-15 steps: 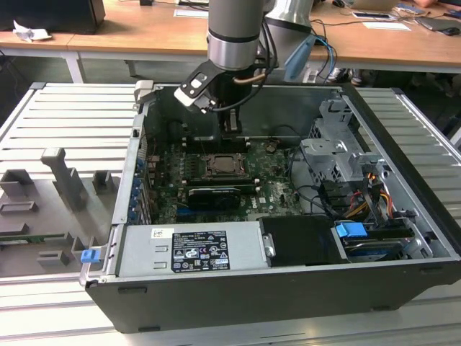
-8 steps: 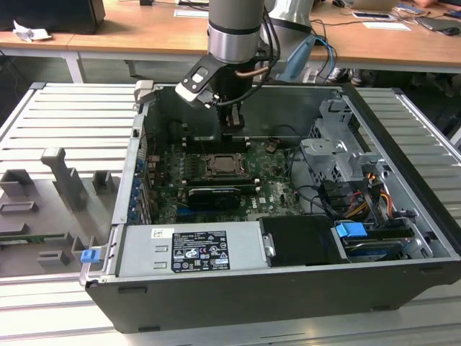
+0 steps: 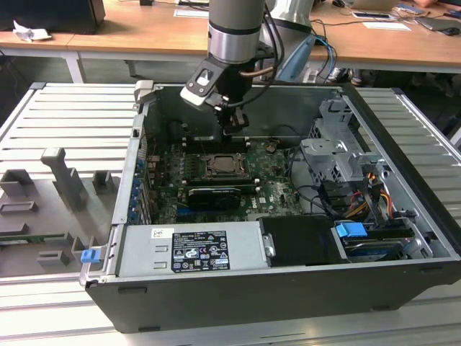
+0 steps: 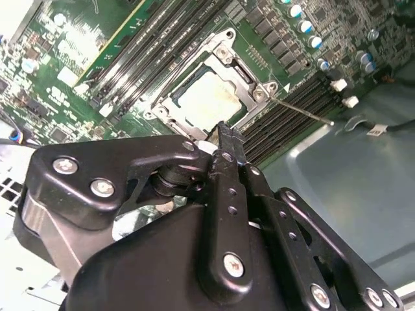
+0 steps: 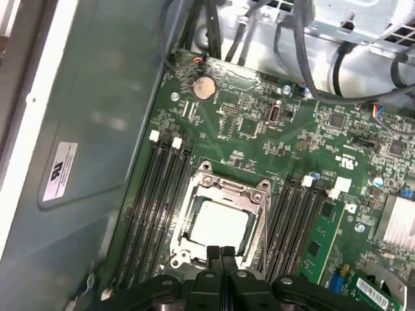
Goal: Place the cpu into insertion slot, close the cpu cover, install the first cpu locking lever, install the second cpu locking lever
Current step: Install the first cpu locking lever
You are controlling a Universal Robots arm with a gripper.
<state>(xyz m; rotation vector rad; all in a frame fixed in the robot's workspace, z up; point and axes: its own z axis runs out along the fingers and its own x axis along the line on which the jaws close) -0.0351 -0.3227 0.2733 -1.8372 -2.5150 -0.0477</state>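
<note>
One cpu (image 5: 217, 223) lies on the green motherboard (image 5: 256, 139), framed by the flat cpu cover (image 5: 260, 217); the gripper (image 5: 221, 251), fingers pressed together, empty, hovers just over the cover's edge.

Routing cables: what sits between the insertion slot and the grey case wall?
In the first wrist view, black memory slots separate the insertion slot from the case wall.

no print can be read: white label (image 3: 198, 250) on the power supply (image 3: 140, 254), lower centre of the exterior view; sticker (image 5: 59, 170) on the case wall (image 5: 104, 91).
</note>
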